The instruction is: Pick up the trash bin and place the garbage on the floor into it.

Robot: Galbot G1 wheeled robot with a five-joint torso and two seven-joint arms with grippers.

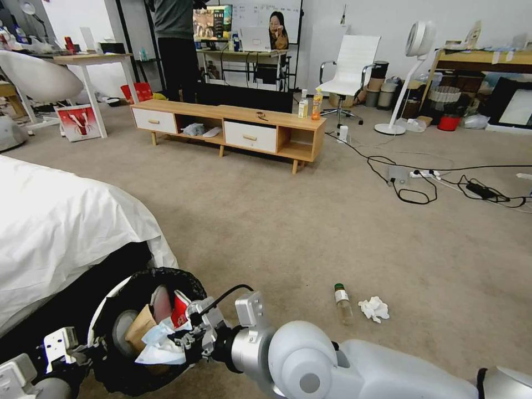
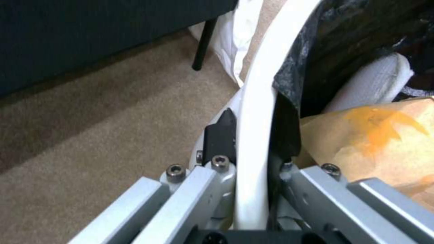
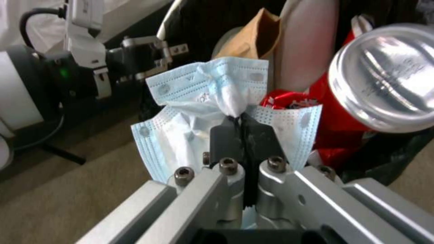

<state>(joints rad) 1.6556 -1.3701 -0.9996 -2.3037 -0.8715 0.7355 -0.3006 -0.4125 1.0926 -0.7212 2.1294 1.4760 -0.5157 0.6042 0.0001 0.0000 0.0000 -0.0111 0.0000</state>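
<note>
the right gripper (image 3: 242, 127), pinching a blue face mask (image 3: 199, 101) at the tilted trash bin's (image 1: 111, 366) mouth while the left gripper (image 2: 251, 135) clamps its rim, seems mid-drop, needing release.

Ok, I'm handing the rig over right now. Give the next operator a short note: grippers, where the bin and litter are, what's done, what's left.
Left gripper: shut on the trash bin's rim, holding the trash bin tilted beside the white-covered bed.
Right gripper: shut on a light-blue face mask, at the bin's mouth.
Done: a brown cardboard piece, a red can and a red-white snack packet are in the bin.
Left: release the mask into the bin, then collect the small green-capped bottle and the white tissue from the carpet, ahead of the right arm.
</note>
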